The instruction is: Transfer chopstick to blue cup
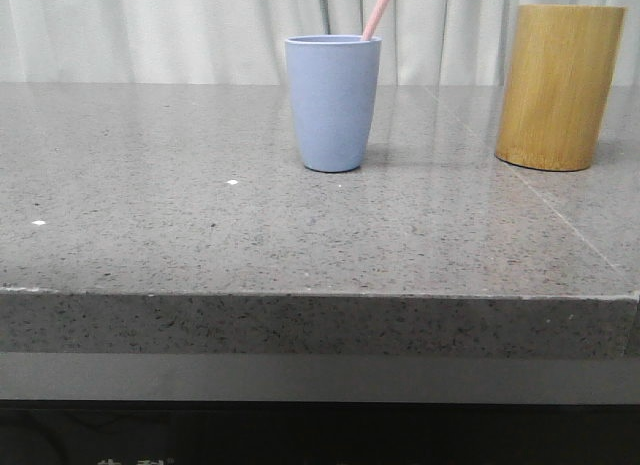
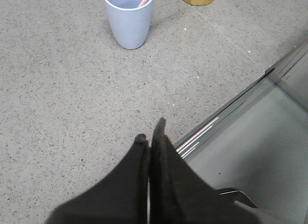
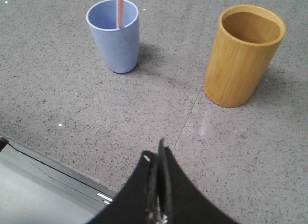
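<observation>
- The chopstick point(image 1: 378, 12) is seen standing inside the blue cup point(image 1: 333, 103), leaned against the cup's rim on the robot's right side, with its upper end cut off by the top of the front view.
- The cup is set upright on the grey speckled worktop point(image 1: 200, 225), well back from the front edge and roughly midway between the worktop's left and right sides.
- A bamboo cylinder point(image 1: 558, 87) is placed upright to the right of the cup — apart from it, near the right edge of the worktop and at about the same depth.
- The left gripper point(image 2: 150, 135) is seen in the left wrist view with its jaws pressed together and nothing held between them; it is positioned above the worktop close to the front edge, well apart from the cup point(image 2: 128, 19).
- The right gripper point(image 3: 157, 154) is seen in the right wrist view with its jaws likewise closed together and empty, above the worktop near the front edge, well apart from both the cup point(image 3: 115, 41) and the cylinder point(image 3: 241, 55).
- In the right wrist view the chopstick point(image 3: 119, 9) is shown rising out of the cup's mouth — the cylinder's interior is seen to be open at the top.
- A pale curtain point(image 1: 150, 30) is hung behind the worktop.
</observation>
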